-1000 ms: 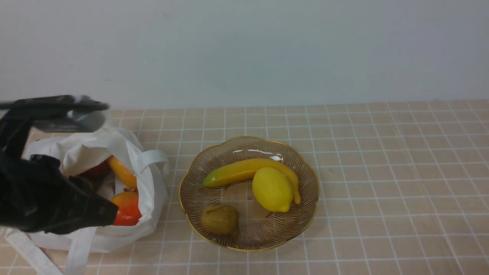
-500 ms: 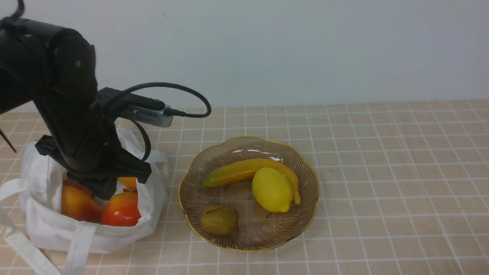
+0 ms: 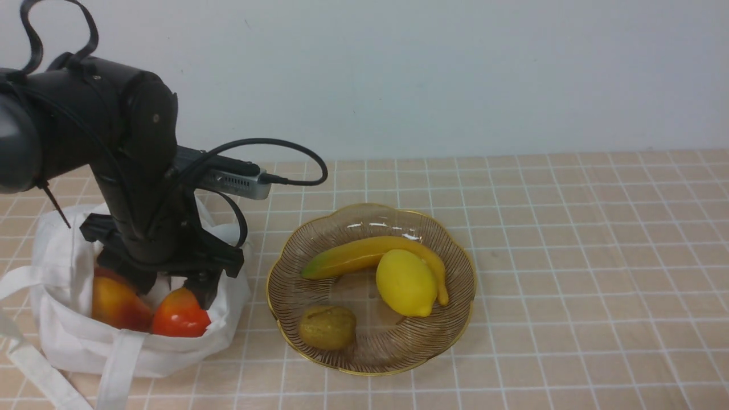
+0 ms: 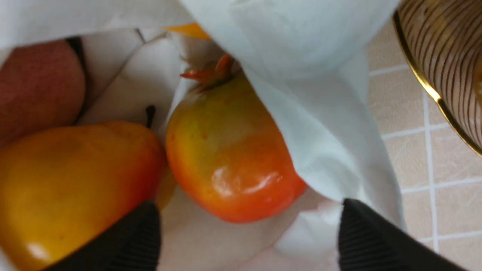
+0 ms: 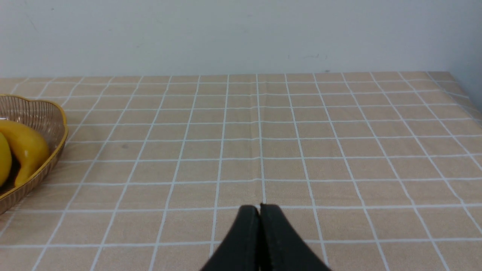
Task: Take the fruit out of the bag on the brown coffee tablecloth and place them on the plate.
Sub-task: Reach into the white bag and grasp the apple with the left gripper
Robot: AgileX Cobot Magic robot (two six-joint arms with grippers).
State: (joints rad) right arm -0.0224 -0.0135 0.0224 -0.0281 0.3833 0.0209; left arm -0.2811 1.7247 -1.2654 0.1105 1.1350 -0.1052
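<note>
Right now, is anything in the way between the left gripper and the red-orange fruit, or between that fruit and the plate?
Nothing visible blocks the open left gripper from the red-orange fruit, though bag cloth drapes over its edge. Toward the plate, the white bag's side wall stands between.

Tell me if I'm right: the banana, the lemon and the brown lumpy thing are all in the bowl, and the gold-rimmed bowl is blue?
The bowl isn't blue: the front view shows brownish see-through glass. The rest is right.
</note>
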